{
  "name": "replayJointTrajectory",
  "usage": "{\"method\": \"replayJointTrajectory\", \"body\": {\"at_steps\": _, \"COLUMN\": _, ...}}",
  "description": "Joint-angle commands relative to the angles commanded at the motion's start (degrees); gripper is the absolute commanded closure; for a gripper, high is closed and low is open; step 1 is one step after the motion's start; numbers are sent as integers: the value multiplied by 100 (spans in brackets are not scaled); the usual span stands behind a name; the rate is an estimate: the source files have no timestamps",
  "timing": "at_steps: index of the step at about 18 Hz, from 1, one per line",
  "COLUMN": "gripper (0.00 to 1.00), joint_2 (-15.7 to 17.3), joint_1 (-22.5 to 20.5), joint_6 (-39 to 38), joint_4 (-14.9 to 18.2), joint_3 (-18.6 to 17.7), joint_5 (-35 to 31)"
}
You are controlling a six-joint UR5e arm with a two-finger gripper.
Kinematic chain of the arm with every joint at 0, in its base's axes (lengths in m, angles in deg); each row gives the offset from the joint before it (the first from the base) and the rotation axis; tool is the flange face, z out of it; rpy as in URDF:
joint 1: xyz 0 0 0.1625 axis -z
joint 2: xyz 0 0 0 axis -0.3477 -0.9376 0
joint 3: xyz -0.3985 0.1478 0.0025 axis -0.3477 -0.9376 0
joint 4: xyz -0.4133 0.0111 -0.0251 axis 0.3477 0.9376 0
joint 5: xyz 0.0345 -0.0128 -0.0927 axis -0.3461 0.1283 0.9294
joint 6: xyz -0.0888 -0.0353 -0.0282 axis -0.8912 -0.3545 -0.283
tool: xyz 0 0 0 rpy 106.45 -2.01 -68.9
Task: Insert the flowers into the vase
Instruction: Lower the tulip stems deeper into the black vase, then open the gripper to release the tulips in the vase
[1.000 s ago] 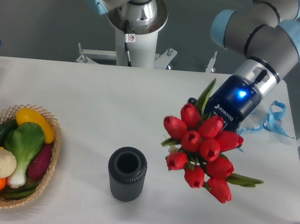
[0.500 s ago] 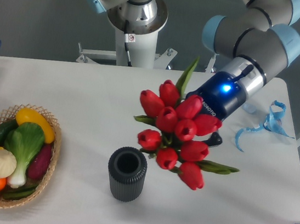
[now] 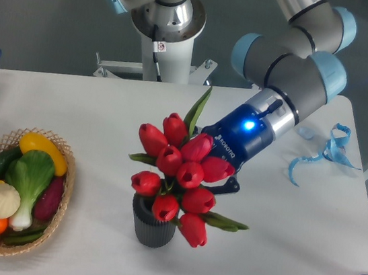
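Single fixed camera view. We have the flowers (image 3: 179, 177) carried over the vase (image 3: 154, 223), buds facing the camera and covering most of the vase mouth. The pincer (image 3: 214, 174) is mostly hidden behind the blooms; only a dark finger edge shows to the right of them, so we cannot see the jaws directly. Since the bunch hangs off the wrist above the tabletop (image 3: 105, 120), we judge it is clamped on the stems.

Doing this step well, in our judgement: the bunch looks tilted, heads toward the camera, and the stem ends are hidden, so we cannot tell whether they sit over the mouth. We would bring the stems nearer upright, centre their ends over the round opening, then lower slowly. The bunch is wider than the vase, so leaves may snag the rim; a light vase could tip or slide if pushed sideways. Release only once the stems are well inside.

Looks: about ten red tulip buds, glossy, packed tight, with a long green leaf sticking up behind and another pointing right at the bottom. The vase is dark grey, ribbed vertically, cylindrical, standing upright toward the front of the tabletop.

Also there: wicker basket of vegetables (image 3: 14, 190) at left, well apart; blue ribbon (image 3: 324, 152) at right.
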Motion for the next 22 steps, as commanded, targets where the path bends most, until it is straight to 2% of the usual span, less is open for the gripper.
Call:
{"method": "replayJointTrajectory", "body": {"at_steps": 6, "gripper": 91, "joint_2": 44, "joint_1": 9, "joint_6": 896, "joint_4": -114, "joint_3": -685, "joint_5": 0}}
{"method": "replayJointTrajectory", "body": {"at_steps": 17, "gripper": 84, "joint_2": -97, "joint_1": -140, "joint_6": 1968, "joint_4": -114, "joint_3": -1142, "joint_5": -18}}
{"method": "replayJointTrajectory", "body": {"at_steps": 20, "gripper": 78, "joint_2": -141, "joint_1": -158, "joint_6": 2109, "joint_4": -114, "joint_3": -1222, "joint_5": -26}}
{"method": "replayJointTrajectory", "body": {"at_steps": 22, "gripper": 66, "joint_2": -202, "joint_1": -158, "joint_6": 2118, "joint_4": -123, "joint_3": -1222, "joint_5": -26}}
